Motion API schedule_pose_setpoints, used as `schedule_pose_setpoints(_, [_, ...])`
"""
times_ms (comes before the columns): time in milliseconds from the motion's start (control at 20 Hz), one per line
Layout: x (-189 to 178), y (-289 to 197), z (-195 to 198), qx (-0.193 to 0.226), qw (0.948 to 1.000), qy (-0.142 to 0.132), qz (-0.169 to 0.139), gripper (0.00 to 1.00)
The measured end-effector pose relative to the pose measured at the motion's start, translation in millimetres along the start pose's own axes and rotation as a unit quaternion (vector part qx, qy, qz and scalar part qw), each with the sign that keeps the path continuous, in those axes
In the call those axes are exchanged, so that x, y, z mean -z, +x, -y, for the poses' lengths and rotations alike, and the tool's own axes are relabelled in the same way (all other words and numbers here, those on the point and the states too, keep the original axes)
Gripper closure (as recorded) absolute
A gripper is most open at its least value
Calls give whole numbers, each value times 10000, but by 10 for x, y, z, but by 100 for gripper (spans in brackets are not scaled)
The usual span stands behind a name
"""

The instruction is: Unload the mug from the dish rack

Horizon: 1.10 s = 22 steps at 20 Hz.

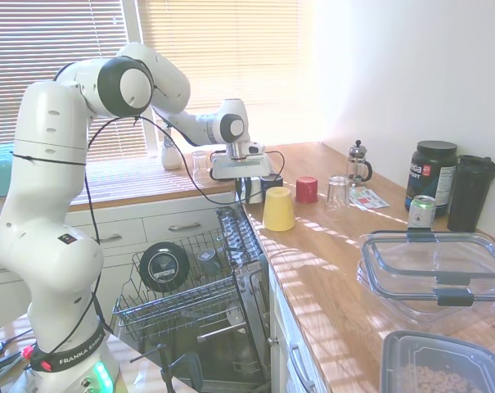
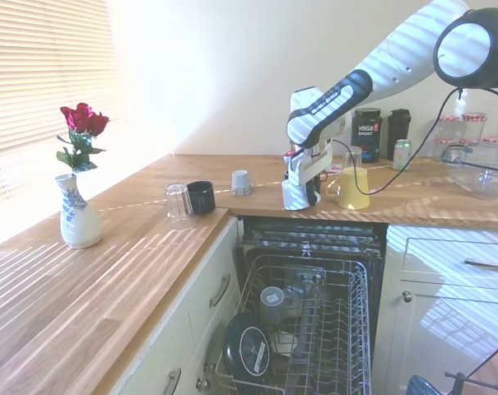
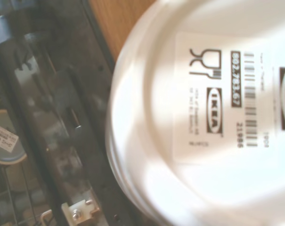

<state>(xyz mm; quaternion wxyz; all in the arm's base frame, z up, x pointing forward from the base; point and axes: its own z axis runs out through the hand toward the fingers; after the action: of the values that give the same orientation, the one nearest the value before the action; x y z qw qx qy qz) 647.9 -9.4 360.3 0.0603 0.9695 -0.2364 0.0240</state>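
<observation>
I see the white Franka arm (image 1: 83, 164) folded at the elbow and extended toward the wooden countertop (image 2: 257, 197), its wrist pointing straight down. The two-finger gripper (image 2: 299, 196) sits at the countertop edge, directly above the counter surface. Its fingers are clamped around a small white glossy mug (image 2: 297, 197).

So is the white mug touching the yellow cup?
Apart. The second exterior view shows a strip of bare counter between the mug and the yellow cup.
</observation>
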Motion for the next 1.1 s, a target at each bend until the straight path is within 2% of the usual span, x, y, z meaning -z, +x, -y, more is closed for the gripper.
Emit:
schedule_pose_setpoints(250, [-77,258,-76,-55,9999,-85,47,100])
schedule_pose_setpoints(300, [-93,303,-97,-36,9999,-100,49,0])
schedule_pose_setpoints(500, [-208,403,-157,-61,9996,-216,149,0])
schedule_pose_setpoints(1100, [-227,455,-141,-329,9989,-330,60,0])
